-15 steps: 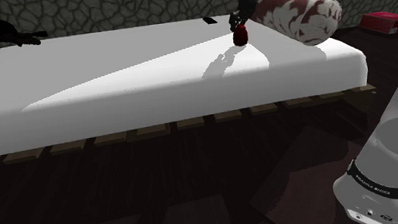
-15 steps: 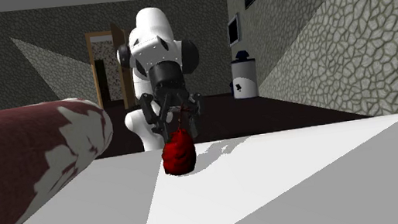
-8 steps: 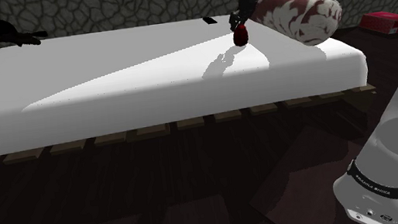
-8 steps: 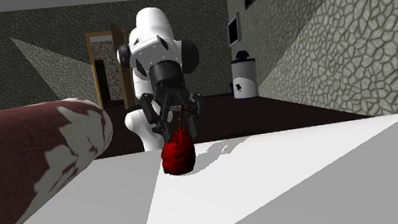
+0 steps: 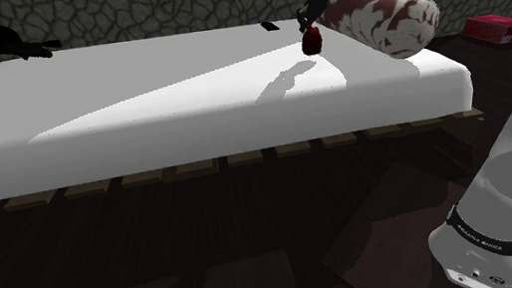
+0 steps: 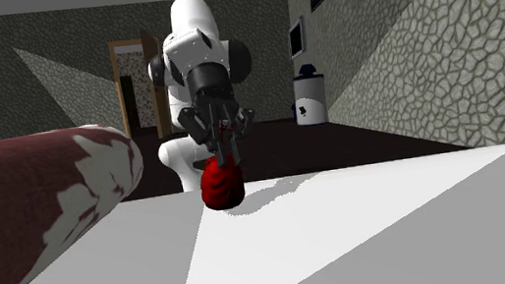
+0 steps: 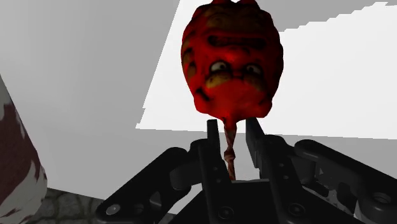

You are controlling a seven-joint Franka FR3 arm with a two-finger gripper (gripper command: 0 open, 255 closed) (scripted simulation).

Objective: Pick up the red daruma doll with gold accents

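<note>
Fingers [image 7: 259, 149] are clenching the thin stem [image 7: 229, 143] of the red daruma doll [image 7: 232, 60], its body looking too wide; doll is hanging, seemingly just above the white bed [image 5: 140, 112]

Cut off at 9 o'clock, second exterior view: dark-red, white-patterned cylindrical bolster [image 6: 40, 202]. Too small to be read, shoulder view: markings of red round daruma doll [image 5: 311, 42].
</note>
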